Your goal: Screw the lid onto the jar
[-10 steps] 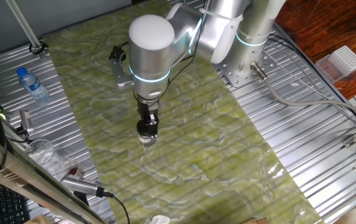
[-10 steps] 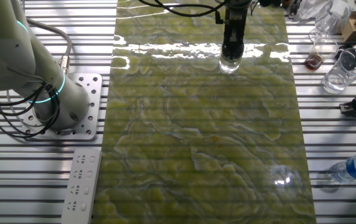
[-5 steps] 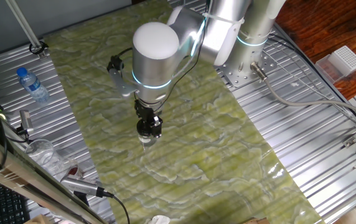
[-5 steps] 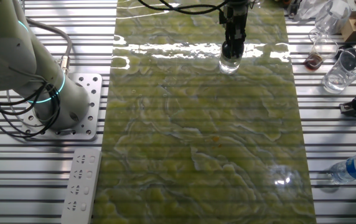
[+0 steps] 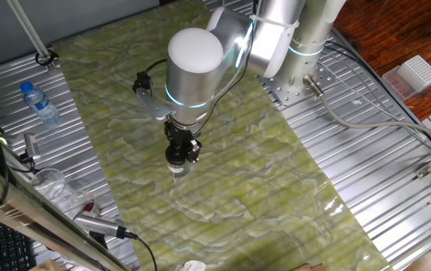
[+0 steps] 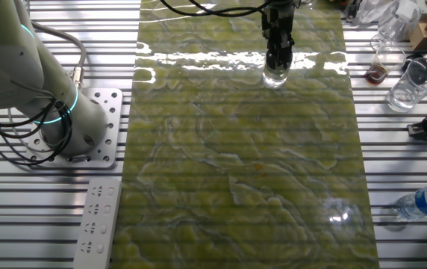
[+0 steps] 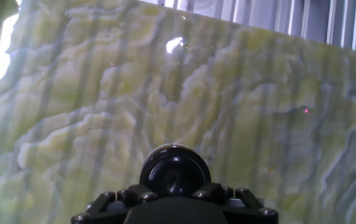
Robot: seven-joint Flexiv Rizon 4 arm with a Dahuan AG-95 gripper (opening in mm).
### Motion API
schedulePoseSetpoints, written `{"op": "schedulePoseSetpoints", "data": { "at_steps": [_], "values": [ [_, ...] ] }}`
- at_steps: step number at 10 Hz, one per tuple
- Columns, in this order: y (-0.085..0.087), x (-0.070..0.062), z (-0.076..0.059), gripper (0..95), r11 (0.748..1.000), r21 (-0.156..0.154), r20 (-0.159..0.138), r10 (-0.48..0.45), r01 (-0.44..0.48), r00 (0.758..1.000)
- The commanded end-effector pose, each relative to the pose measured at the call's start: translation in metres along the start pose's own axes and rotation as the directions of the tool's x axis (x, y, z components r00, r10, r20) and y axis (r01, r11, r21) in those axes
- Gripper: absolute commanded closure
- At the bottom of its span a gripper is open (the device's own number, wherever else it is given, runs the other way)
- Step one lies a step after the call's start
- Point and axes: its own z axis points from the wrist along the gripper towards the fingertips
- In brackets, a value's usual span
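Finding no readable text, label, brand, number or sign in any view. Water bottle [image 5: 39, 103] showing a label band, lettering too small to make out. White power strip [image 6: 97, 222] bearing socket holes and switches, no readable text.

The arm's wrist [image 5: 194, 64] turns step by step about its upright axis: its big white end cap drifts rightward in one fixed view, and the cable bracket [image 5: 146, 89] on its side swings round with it. The pincer [image 5: 178, 161] turns with it on the lid [image 5: 177, 156], its black body now facing another way than a second ago.
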Motion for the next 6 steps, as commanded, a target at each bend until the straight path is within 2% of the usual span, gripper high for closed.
{"op": "schedulePoseSetpoints", "data": {
  "at_steps": [1,5,6],
  "values": [
    [0.0005,0.0002,0.0014,38.0,0.999,0.007,-0.011,-0.040,0.040,0.999],
    [0.0001,0.0002,0.0011,38.0,0.996,0.012,-0.006,-0.092,0.092,0.996],
    [-0.0002,0.0001,0.0003,19.0,0.995,0.015,-0.007,-0.096,0.097,0.995]
  ]
}}
